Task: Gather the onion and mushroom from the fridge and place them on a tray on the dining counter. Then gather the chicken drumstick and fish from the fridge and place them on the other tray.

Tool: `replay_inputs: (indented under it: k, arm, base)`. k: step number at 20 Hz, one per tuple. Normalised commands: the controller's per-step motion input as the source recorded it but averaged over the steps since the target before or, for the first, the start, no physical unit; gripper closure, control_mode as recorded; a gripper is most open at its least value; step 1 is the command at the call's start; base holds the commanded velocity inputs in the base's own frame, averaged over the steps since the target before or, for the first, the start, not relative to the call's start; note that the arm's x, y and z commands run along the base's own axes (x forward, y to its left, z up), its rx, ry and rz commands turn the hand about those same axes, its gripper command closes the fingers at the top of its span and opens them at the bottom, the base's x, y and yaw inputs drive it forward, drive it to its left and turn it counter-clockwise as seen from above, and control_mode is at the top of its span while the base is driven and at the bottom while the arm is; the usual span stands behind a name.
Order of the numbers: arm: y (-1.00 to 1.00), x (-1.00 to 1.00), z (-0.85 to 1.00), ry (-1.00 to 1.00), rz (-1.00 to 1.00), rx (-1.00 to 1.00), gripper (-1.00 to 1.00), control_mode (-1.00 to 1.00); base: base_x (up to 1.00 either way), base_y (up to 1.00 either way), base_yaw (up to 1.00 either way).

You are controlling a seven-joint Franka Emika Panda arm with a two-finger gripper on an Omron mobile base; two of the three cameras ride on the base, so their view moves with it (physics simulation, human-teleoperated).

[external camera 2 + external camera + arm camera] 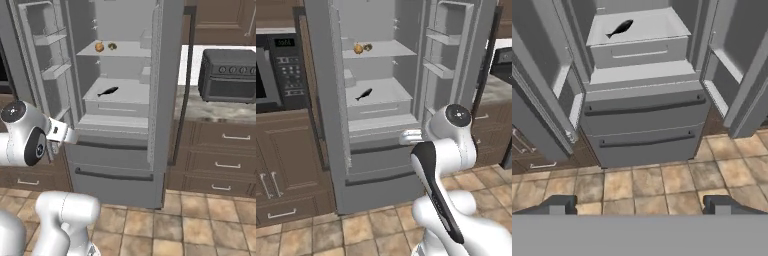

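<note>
The grey steel fridge (381,165) stands with both upper doors swung open. Its upper shelf carries the round brown-orange onion (358,48) (99,47), and a smaller brownish piece (368,47) lies just right of it, too small to identify. One shelf lower lies the slim fish (363,94) (108,91) (620,28), which looks dark here. My gripper (639,206) is open and holds nothing. It hangs in front of the fridge, short of the shelves and higher than the fish's shelf. The arm's wrist (412,136) is above drawer height.
The open fridge doors (448,60) (47,55) with their bins flank the opening. A black microwave (281,65) sits in wood cabinets on the left. To the right, a dark toaster oven (227,75) rests on a counter. Tan tiled floor (647,185) lies below.
</note>
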Motion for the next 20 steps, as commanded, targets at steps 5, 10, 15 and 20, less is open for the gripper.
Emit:
replay_inputs:
  k: [5, 10, 15, 20]
  arm:
    - [0.00, 0.00, 0.00, 0.00, 0.00, 0.00, -1.00, 1.00]
    - [0.00, 0.00, 0.00, 0.00, 0.00, 0.00, -1.00, 1.00]
    - [0.00, 0.00, 0.00, 0.00, 0.00, 0.00, -1.00, 1.00]
    - [0.00, 0.00, 0.00, 0.00, 0.00, 0.00, -1.00, 1.00]
  base:
    - [0.76, -0.22, 0.01]
    - [0.61, -0.29, 0.01]
    - [0.74, -0.09, 0.00]
    - [0.78, -0.04, 0.00]
